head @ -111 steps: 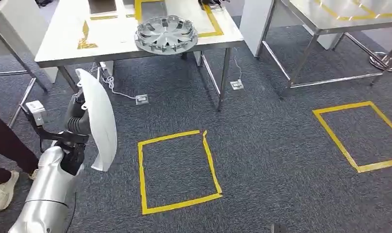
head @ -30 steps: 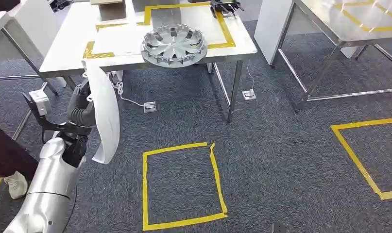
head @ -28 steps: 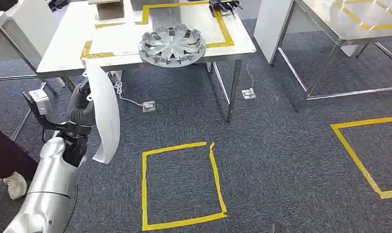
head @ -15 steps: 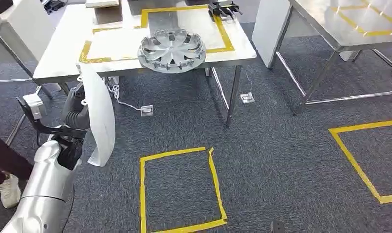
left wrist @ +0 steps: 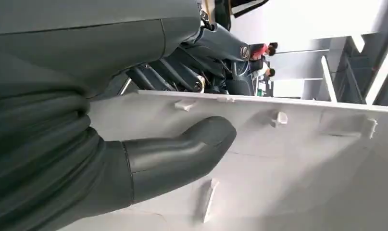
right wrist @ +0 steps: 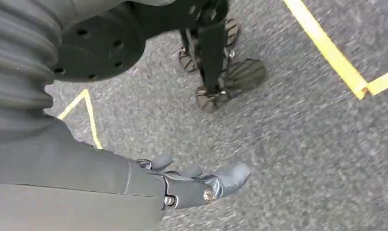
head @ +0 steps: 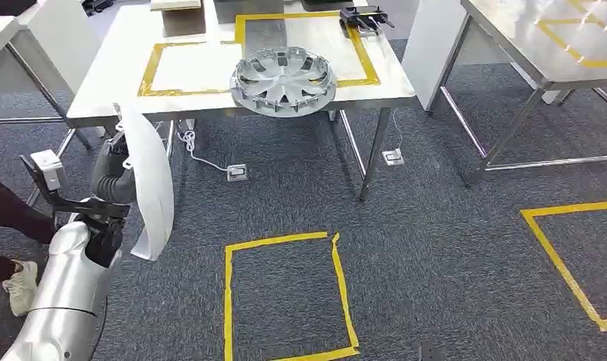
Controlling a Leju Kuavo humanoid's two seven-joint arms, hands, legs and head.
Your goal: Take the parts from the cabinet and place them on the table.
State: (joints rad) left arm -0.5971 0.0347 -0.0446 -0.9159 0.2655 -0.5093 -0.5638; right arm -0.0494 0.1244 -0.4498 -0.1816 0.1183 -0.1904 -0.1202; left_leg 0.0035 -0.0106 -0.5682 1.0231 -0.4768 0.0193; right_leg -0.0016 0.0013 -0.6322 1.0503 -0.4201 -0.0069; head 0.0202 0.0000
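a person's shoe [head: 18, 286] and dark trouser leg are showing at far left beside the robot. the left hand [head: 110, 171] is gripping a curved white panel [head: 151, 184] on edge, thumb [left wrist: 182, 154] pressing flat on the ribbed inner face, fingers [left wrist: 192, 67] wrapping over the top rim, so the part is hanging upright just beside the left forearm, over the carpet, short of the table [head: 104, 75]. the panel is looking like thin moulded plastic: probably light, stiff along its length but springy, smooth outside so likely slippery; little clip tabs [left wrist: 280, 118] on the inside look fragile. a rim grip near the middle seems right, keeping clear of the tabs. further right, a silver wheel cover [head: 283, 80] is sitting on the table's front edge, overlapping a yellow tape outline [head: 195, 47], with the taped area to its left looking like the likely drop spot. a yellow tape square [head: 285, 297] is lying on the floor in front. the right hand [right wrist: 201, 185] is hanging over the carpet, fingers loosely apart, holding nothing.
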